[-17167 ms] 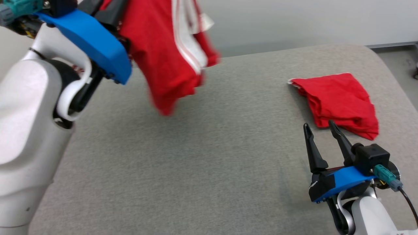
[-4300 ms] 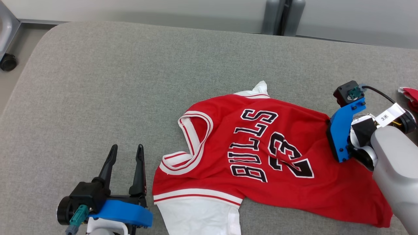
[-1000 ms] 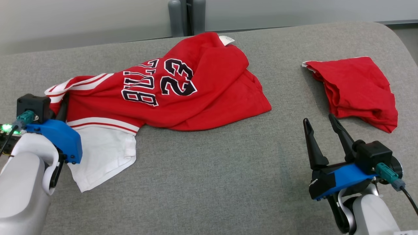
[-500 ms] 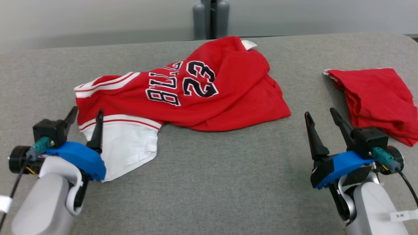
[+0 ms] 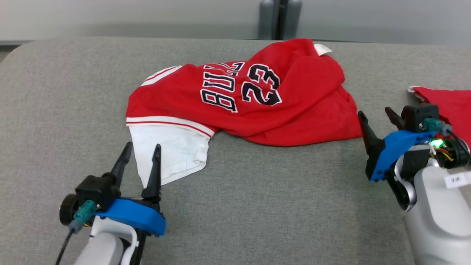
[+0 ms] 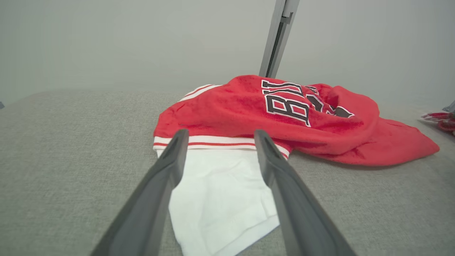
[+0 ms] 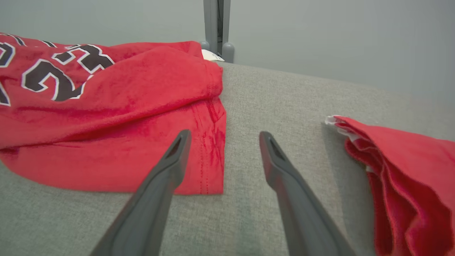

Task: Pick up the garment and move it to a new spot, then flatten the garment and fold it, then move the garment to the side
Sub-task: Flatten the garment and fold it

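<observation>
Crumpled on the grey surface point(image 5: 257, 206), middle to far: the red garment point(image 5: 294, 95), black lettering and a 23 facing up, with a white part point(image 5: 169, 151) spread flat at its near left end. Near left, left jaws spread wide, gripping nothing, tips pointing far over the near edge of that white part; contact impossible to tell. At right, right jaws likewise spread wide and empty, poised at the garment's right hem corner, between it and a second red cloth point(image 5: 450, 105) bunched at the right edge. Beyond the far edge, a grey post point(image 5: 279, 18).
</observation>
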Robot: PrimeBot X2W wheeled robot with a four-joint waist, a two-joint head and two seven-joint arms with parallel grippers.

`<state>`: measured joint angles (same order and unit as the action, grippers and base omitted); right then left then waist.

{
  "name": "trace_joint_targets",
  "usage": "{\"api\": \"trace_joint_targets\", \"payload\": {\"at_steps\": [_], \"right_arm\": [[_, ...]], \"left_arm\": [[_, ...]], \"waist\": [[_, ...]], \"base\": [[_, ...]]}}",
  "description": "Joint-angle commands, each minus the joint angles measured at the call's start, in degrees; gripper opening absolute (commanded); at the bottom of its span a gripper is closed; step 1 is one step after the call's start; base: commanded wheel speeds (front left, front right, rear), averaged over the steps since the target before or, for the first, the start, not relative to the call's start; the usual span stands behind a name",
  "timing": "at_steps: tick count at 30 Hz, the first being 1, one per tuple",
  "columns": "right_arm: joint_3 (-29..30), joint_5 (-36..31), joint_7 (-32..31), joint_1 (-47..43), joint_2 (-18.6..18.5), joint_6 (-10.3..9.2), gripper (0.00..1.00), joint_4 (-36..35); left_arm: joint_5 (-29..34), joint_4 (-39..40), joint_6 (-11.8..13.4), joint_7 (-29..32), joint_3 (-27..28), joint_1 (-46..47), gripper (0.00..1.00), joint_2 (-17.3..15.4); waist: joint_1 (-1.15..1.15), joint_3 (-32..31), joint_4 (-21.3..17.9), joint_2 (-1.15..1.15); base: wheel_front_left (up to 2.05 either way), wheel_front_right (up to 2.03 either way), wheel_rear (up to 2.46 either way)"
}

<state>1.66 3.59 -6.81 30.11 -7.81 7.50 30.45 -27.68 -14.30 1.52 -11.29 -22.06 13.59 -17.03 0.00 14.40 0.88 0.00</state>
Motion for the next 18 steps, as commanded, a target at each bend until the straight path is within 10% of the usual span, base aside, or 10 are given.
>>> {"api": "trace_joint_targets", "payload": {"at_steps": [1,18], "right_arm": [[-0.2,0.5,-0.9,2.1,-0.9,-0.01,1.0,2.0],[-7.0,9.9,-2.6,11.4,-3.6,-0.02,1.0,16.8]], "left_arm": [[-0.1,0.7,0.3,0.0,-0.4,-0.8,1.0,0.5],[-0.1,2.6,1.5,-0.2,-1.4,-1.8,1.0,0.5]], "waist": [[0.0,1.2,1.3,0.0],[0.0,3.6,3.7,0.0]], "base": [[0.0,0.0,0.0],[0.0,0.0,0.0]]}}
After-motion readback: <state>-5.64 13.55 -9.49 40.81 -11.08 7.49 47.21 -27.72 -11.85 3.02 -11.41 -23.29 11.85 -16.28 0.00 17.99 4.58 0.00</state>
